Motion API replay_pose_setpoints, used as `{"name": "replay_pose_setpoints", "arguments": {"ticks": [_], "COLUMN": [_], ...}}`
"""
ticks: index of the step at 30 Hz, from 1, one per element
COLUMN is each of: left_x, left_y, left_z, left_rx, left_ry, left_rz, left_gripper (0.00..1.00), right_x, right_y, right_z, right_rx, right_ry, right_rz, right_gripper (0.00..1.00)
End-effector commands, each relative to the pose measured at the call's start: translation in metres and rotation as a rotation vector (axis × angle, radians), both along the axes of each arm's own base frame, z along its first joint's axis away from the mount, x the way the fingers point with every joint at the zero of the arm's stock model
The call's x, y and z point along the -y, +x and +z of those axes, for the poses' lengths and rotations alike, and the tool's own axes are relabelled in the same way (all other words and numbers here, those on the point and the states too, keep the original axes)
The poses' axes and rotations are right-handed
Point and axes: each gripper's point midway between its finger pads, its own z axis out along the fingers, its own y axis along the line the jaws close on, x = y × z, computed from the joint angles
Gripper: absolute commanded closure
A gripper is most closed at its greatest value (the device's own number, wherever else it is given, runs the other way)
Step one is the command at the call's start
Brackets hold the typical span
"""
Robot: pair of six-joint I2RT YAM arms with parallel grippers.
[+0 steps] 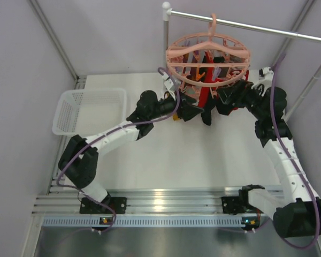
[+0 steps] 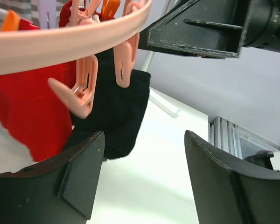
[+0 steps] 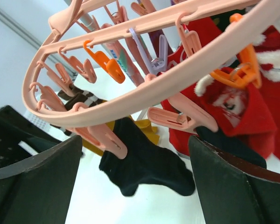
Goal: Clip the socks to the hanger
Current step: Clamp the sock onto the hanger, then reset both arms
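The salmon-pink hanger [image 1: 208, 56] hangs by its hook from a rail at the back. Red socks [image 1: 206, 96] and a black sock [image 1: 207, 115] hang from its clips. My left gripper [image 1: 188, 111] is open and empty just left of the black sock. In the left wrist view the gripper [image 2: 142, 175] sits below the ring [image 2: 60, 44], the black sock [image 2: 116, 112] held by a pink clip [image 2: 126, 60], a red sock [image 2: 28, 107] beside it. My right gripper [image 1: 224, 101] is open and empty under the ring's right side. The right wrist view shows the gripper [image 3: 135, 186], the black sock [image 3: 144, 163] clipped, and red socks [image 3: 242, 112].
A white mesh basket [image 1: 91, 110] stands at the back left of the white table [image 1: 176, 160]. A white rail [image 1: 257, 27] carries the hanger, on a post at the back. Yellow and striped socks [image 3: 147, 128] also hang. An aluminium rail [image 1: 166, 201] runs along the near edge.
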Motion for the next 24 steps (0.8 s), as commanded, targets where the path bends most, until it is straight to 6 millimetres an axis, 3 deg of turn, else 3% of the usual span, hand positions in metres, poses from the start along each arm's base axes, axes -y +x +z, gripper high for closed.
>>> {"name": "replay_pose_setpoints", "arguments": {"ticks": [1,2,4,5,10,13,15,18,24], "left_x": [-0.034,-0.044,-0.059,-0.071,-0.11,-0.142,-0.162,-0.186,-0.209], "left_y": [-0.015,-0.02,-0.019,-0.021,-0.017,-0.003,-0.004,-0.004,-0.026], "left_z": [0.033,0.044,0.034,0.043,0.034,0.0,-0.016,-0.034,-0.066], "left_rx": [0.102,0.12,0.089,0.105,0.055,-0.066,-0.139,-0.185,-0.199], "left_ry": [0.008,0.003,0.053,0.052,0.195,0.411,0.525,0.584,0.63], "left_rz": [0.006,0.018,0.051,0.073,0.224,0.358,0.39,0.429,0.442], "left_gripper": [0.18,0.16,0.11,0.02,0.02,0.02,0.02,0.02,0.02], "right_x": [0.009,0.01,0.013,0.015,0.021,0.025,0.024,0.025,0.023], "right_y": [-0.02,-0.023,-0.03,-0.033,-0.052,-0.061,-0.066,-0.075,-0.092], "right_z": [0.04,0.039,0.041,0.035,0.023,0.01,-0.003,-0.013,-0.062], "right_rx": [0.111,0.113,0.128,0.11,0.087,0.066,0.047,0.048,-0.011], "right_ry": [-0.046,-0.055,-0.084,-0.101,-0.145,-0.18,-0.203,-0.237,-0.314], "right_rz": [-0.003,-0.001,-0.011,-0.018,-0.031,-0.034,-0.018,-0.011,0.053], "right_gripper": [0.06,0.05,0.04,0.03,0.01,0.0,0.0,0.0,0.0]}}
